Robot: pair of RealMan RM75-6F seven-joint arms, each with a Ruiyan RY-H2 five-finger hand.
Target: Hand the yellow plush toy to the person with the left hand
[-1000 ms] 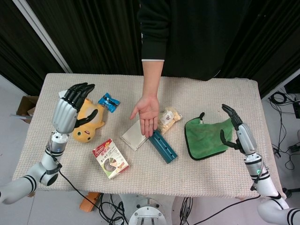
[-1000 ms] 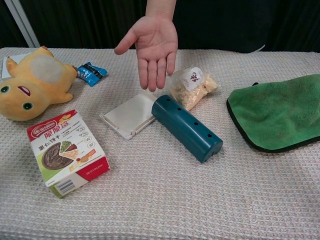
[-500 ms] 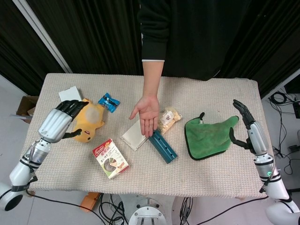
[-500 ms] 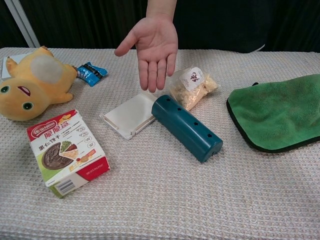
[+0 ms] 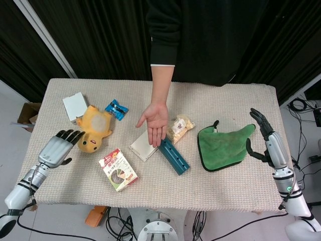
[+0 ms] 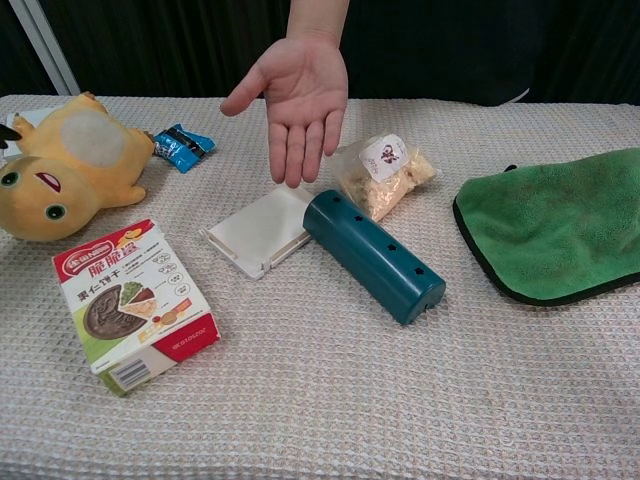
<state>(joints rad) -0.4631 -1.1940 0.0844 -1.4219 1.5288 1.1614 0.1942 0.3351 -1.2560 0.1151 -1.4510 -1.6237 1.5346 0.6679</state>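
The yellow plush toy (image 5: 94, 128) lies on the table's left part, also large at the left edge of the chest view as the plush toy (image 6: 62, 165). My left hand (image 5: 56, 149) hovers open just left and in front of it, fingers spread, not touching it. The person's open palm (image 5: 155, 120) is held out over the table's middle, seen too in the chest view as the palm (image 6: 295, 95). My right hand (image 5: 265, 138) is open at the table's right edge, beside the green cloth, holding nothing.
A biscuit box (image 5: 118, 169) lies in front of the toy. A blue snack packet (image 5: 116, 109), a white card (image 5: 75, 106), a white flat box (image 5: 144, 145), a teal tube (image 5: 173, 156), a snack bag (image 5: 180, 126) and a green cloth (image 5: 222, 146) lie across the table.
My left hand has drawn back from over the plush toy, down and to the left, leaving the toy uncovered. The right hand shifted slightly to the right. The person's palm barely moved.
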